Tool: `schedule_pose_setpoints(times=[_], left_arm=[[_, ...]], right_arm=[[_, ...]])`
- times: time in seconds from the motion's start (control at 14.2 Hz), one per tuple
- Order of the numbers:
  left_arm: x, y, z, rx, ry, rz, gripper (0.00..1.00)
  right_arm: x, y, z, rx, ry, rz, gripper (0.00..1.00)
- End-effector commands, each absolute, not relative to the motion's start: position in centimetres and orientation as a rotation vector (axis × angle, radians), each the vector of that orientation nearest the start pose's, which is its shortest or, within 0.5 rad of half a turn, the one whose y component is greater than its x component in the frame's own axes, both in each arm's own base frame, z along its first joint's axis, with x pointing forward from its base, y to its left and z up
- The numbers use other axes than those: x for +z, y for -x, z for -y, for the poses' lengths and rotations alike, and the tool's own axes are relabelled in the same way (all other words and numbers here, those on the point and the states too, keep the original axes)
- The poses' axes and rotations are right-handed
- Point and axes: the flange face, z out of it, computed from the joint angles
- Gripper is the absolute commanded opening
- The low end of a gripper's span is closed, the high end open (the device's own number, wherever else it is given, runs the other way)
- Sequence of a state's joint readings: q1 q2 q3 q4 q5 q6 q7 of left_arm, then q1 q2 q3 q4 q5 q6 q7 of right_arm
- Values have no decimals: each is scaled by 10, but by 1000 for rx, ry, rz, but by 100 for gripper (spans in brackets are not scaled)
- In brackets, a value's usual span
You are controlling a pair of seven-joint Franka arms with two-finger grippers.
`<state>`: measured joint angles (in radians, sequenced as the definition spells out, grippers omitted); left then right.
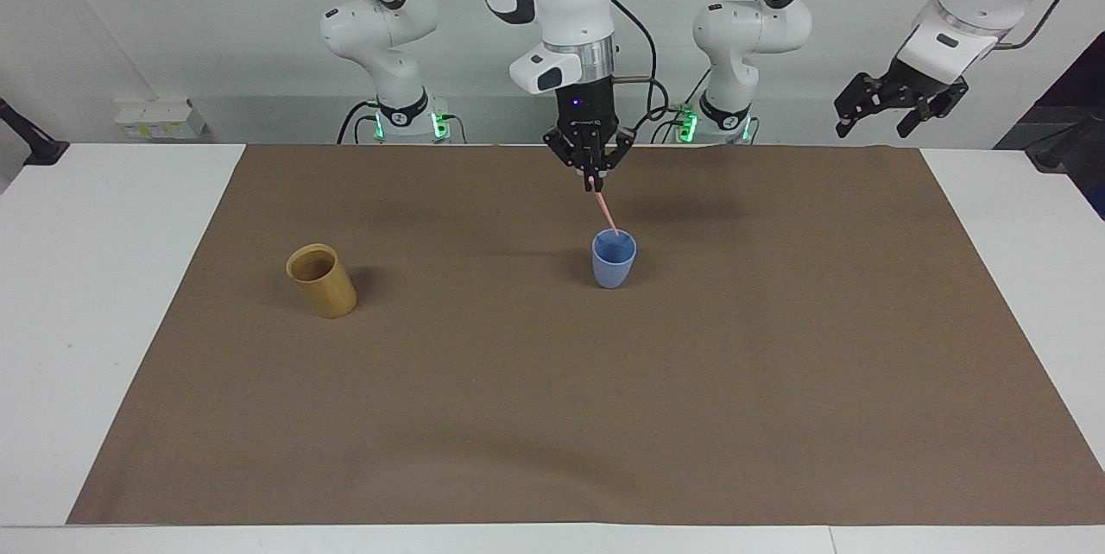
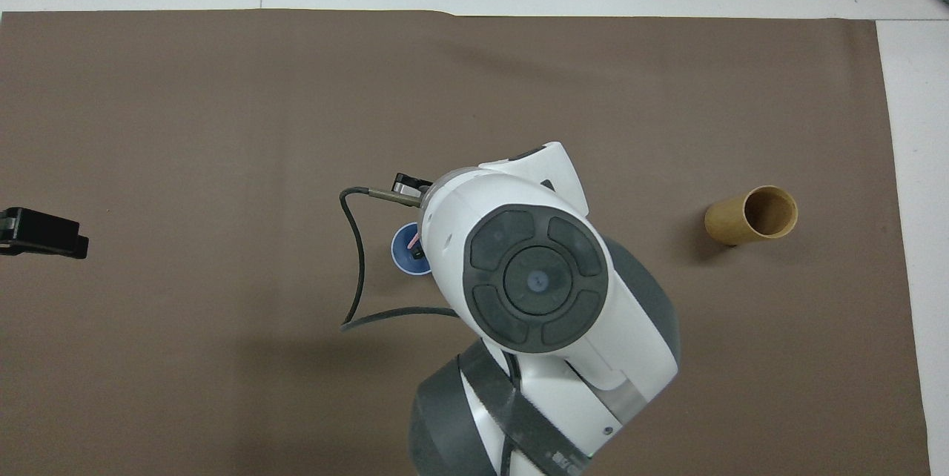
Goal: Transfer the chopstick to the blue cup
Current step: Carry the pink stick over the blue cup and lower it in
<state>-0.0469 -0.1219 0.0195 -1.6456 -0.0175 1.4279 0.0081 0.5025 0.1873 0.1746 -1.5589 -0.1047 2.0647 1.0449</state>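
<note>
We see the right gripper (image 1: pixel 592 184) clenched on the top end of the chopstick (image 1: pixel 605 210), hanging over the blue cup (image 1: pixel 614 259) mid-mat. The stick slants down, its lower tip at the cup's rim, seemingly just inside the mouth. We judge pickup and carry done; left: lower, let go. The left gripper (image 1: pixel 898 108) waits, jaws spread and empty, over the left arm's end of the table. A tan cup (image 1: pixel 322 280) stands toward the right arm's end.
</note>
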Motion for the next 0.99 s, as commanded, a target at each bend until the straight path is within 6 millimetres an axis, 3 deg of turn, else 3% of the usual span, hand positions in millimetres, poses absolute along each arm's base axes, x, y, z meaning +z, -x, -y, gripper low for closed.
schedule_pose_setpoints(times=[0.0, 0.28, 0.56, 0.78, 0.92], left_arm=[[649, -497, 12, 143, 3151, -65, 100], [649, -497, 12, 143, 3151, -65, 100], [649, -497, 12, 143, 3151, -65, 100], [649, -497, 12, 143, 3151, -65, 100], [649, -497, 12, 143, 3151, -65, 100]], right_arm=[[558, -522, -395, -419, 2888, -439, 0], [543, -523, -389, -413, 2924, -347, 0], [519, -518, -400, -403, 2925, -308, 0], [511, -516, -398, -396, 2936, -292, 0], [508, -513, -397, -385, 2938, -295, 16]])
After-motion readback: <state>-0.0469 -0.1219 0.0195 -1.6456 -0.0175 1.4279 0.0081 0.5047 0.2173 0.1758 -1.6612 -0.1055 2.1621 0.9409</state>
